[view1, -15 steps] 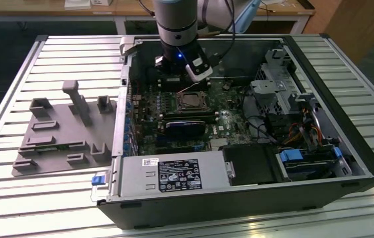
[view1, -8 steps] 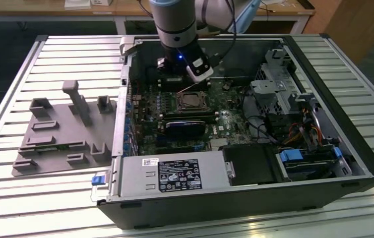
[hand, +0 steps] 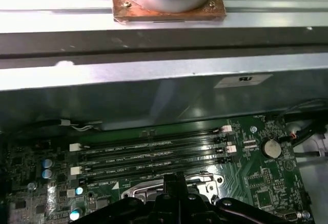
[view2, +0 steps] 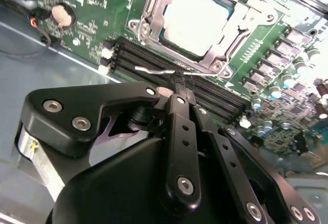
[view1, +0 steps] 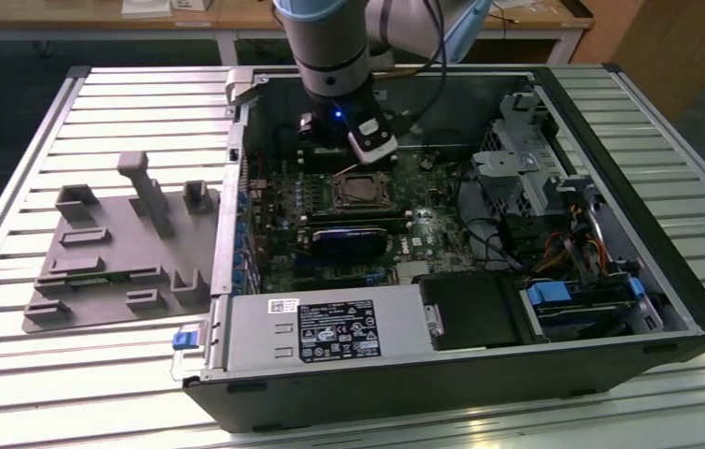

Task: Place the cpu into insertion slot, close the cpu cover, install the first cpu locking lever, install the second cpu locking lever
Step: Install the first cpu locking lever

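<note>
In the second wrist view the cpu (view2: 197, 21) shows its pale silvery top, seated in the insertion slot (view1: 359, 193) on the green motherboard. The cpu cover (view2: 149, 9), a thin metal frame, lies flat around it. A thin wire locking lever (view2: 151, 70) runs along the socket's edge beside the memory slots. My gripper (view2: 178, 82) has its black fingers (view2: 180, 116) drawn together, and their tips are at this lever. In the exterior view the gripper (view1: 366, 157) hangs just behind the socket inside the case. The first wrist view shows the fingertips (hand: 170, 184) at the socket's metal edge (hand: 205, 185).
Several black memory slots (hand: 154, 155) lie right beside the socket. The case wall (hand: 154, 85) rises close behind them. A graphics card (view1: 350, 238), a power supply (view1: 322, 329) and a drive bay (view1: 521, 178) surround the socket. A grey fixture plate (view1: 109, 267) rests outside on the table.
</note>
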Controlling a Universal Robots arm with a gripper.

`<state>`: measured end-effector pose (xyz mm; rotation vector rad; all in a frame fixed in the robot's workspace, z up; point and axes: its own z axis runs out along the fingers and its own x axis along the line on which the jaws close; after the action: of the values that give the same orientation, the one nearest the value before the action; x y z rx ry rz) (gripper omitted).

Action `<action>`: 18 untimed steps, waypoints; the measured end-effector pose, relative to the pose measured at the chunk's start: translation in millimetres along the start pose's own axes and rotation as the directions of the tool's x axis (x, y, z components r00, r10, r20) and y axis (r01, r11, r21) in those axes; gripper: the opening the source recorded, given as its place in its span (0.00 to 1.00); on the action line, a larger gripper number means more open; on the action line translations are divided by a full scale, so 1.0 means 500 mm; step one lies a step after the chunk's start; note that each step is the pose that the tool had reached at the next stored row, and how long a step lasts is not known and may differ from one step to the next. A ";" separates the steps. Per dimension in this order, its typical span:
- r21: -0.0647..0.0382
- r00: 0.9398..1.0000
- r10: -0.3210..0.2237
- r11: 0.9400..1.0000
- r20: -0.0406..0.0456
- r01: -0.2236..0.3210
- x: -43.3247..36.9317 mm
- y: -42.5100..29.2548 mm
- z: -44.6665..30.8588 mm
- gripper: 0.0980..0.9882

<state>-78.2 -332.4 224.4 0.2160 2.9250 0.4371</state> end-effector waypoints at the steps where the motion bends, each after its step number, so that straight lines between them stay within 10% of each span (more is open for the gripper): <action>1: 0.001 1.000 0.005 1.000 0.002 -0.005 -0.001 0.000 0.002 0.00; 18: 0.004 1.000 0.027 1.000 0.009 -0.027 -0.023 0.009 0.024 0.00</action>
<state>-64.0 -326.8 216.4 0.2573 2.9181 0.4328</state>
